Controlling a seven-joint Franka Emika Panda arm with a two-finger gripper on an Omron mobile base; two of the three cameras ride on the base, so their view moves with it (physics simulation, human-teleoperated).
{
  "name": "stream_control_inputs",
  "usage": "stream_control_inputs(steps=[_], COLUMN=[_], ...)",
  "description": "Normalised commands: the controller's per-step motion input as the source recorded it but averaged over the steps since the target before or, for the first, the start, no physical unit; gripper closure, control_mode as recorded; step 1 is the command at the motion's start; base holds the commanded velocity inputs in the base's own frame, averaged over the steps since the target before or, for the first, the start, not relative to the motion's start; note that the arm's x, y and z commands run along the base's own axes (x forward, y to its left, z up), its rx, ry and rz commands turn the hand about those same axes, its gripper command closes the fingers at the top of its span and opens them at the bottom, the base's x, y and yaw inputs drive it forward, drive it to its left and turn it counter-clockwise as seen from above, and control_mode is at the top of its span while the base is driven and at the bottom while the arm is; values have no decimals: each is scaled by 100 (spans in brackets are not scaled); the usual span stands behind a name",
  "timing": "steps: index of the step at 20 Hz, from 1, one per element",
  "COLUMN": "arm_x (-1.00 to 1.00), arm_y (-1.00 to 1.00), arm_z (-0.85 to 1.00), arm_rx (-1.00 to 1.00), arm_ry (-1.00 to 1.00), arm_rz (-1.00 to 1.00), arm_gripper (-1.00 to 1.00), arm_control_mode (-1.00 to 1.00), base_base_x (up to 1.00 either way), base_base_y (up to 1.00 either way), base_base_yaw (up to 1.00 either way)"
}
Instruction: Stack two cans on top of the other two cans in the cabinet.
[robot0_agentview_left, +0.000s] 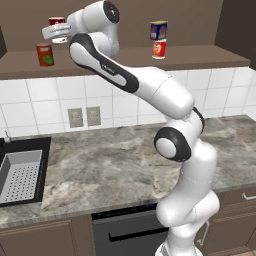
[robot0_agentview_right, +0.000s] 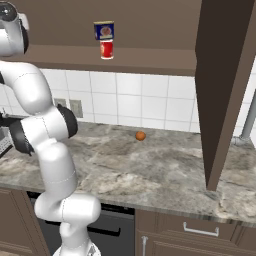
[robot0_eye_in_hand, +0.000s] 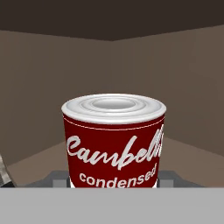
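Note:
My gripper (robot0_agentview_left: 56, 33) is shut on the red-topped, white-bottomed can (robot0_agentview_left: 58, 27), holding it upright inside the cabinet (robot0_agentview_left: 200, 56), just above and slightly right of the dull orange-red can with a green patch (robot0_agentview_left: 45, 55) on the shelf ledge. In the hand view the held can (robot0_eye_in_hand: 113, 140) stands close and upright, its silver lid towards the top of that view. Farther right on the ledge the small dark blue can (robot0_agentview_left: 159, 30) sits on top of the bright red can (robot0_agentview_left: 159, 49). The right base view shows the same stack: blue can (robot0_agentview_right: 104, 30) on red can (robot0_agentview_right: 106, 49).
A sink with a perforated basin (robot0_agentview_left: 20, 175) lies at the left end of the stone counter (robot0_agentview_left: 110, 165). Two wall outlets (robot0_agentview_left: 84, 116) sit in the tiled backsplash. A small orange ball (robot0_agentview_right: 140, 135) rests on the counter. A tall dark-brown side panel (robot0_agentview_right: 220, 90) drops to the counter at right.

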Motion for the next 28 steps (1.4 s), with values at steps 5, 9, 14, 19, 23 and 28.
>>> stream_control_inputs(steps=[5, 9, 14, 19, 23, 28], arm_x=[0, 0, 4, 17, 19, 13], arm_y=[11, 15, 16, 15, 10, 9], arm_z=[0, -6, -13, -4, 0, 6], arm_rx=[0, 0, 0, 0, 0, 0], arm_ry=[-5, -3, -1, 0, 0, 1], arm_rz=[0, 0, 0, 0, 0, 0], arm_gripper=[100, 100, 100, 100, 100, 100], arm_control_mode=[-100, -100, -100, -100, -100, -100], base_base_x=[0, 0, 0, 0, 0, 0], base_base_y=[0, 0, 0, 0, 0, 0], base_base_yaw=[0, 0, 0, 0, 0, 0])
